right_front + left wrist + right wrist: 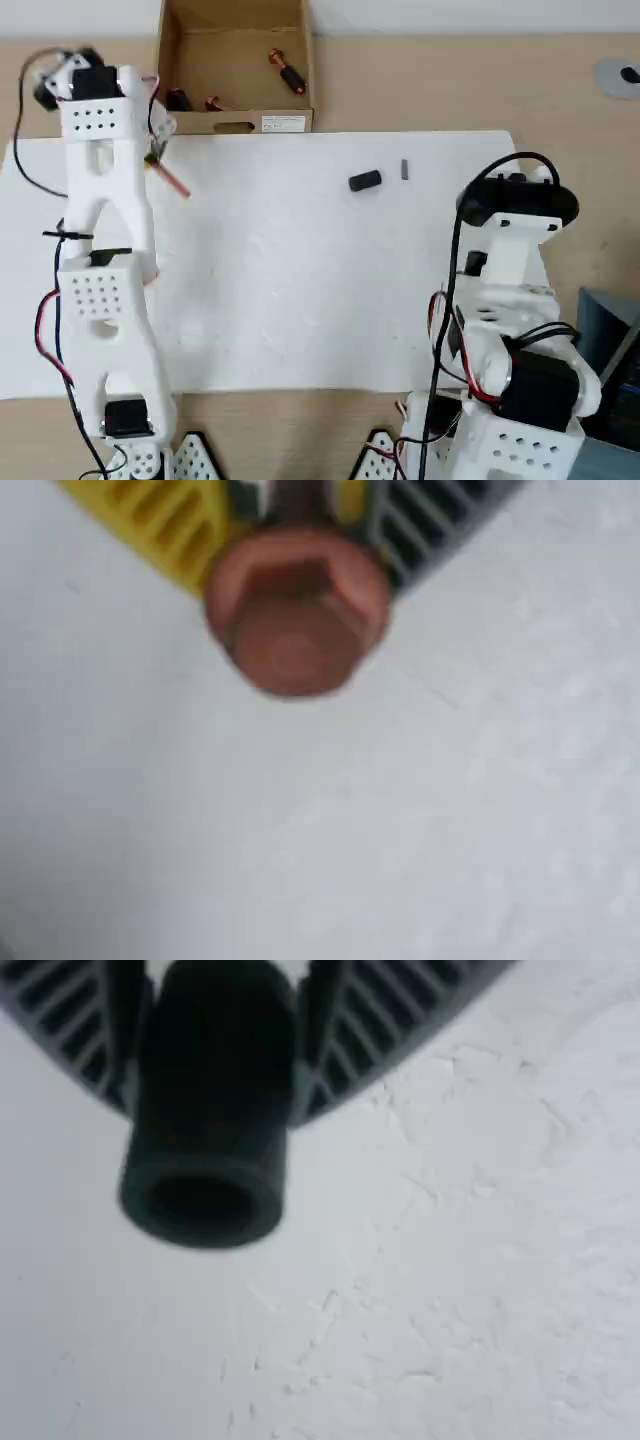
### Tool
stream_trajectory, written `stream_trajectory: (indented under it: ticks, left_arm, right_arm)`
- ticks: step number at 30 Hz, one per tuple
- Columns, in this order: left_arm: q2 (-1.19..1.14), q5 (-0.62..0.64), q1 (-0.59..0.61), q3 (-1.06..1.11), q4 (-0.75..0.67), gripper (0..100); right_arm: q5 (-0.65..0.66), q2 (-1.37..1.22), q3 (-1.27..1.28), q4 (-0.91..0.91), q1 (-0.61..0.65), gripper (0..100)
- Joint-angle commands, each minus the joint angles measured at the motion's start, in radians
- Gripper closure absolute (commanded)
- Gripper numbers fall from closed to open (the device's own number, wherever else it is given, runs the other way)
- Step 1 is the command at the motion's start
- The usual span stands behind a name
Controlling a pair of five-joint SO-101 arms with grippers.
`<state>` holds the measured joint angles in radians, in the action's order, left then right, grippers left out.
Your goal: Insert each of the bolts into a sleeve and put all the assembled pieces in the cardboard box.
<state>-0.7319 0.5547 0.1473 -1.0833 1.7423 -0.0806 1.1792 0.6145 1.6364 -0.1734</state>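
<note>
My left gripper is shut on a copper bolt, whose hex head faces the left wrist camera between a yellow and a grey finger. From above, this bolt sticks out of the left gripper over the white mat's far left, just in front of the cardboard box. My right gripper is shut on a black sleeve with its open bore facing the camera, low over the mat. A second black sleeve lies on the mat with a small grey bar beside it.
The box holds a copper bolt in a black sleeve and another dark-and-copper piece at its near wall. The white mat covers the table's middle. The right arm's body stands over the mat's right edge.
</note>
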Motion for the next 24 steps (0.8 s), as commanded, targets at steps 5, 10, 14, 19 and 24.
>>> stream_trajectory:
  ticks: [5,10,14,19,24]
  left_arm:
    - [0.403,-0.057,-0.097,0.13,0.012,100]
    - [0.674,-0.126,-0.163,0.39,0.012,100]
    - [0.903,-0.235,-0.203,0.634,0.011,100]
    - [1.191,-0.301,-0.227,0.925,-0.043,100]
    - [1.42,-0.301,-0.224,1.221,-0.183,100]
  right_arm:
    - [-0.002,0.012,-0.097,0.025,-0.007,98.9]
    - [-0.002,0.013,-0.11,0.025,-0.007,98.9]
    - [-0.002,0.036,-0.108,0.023,-0.007,98.9]
    - [0.0,0.131,-0.051,-0.002,-0.001,98.9]
    - [0.0,0.257,0.101,-0.069,0.001,98.9]
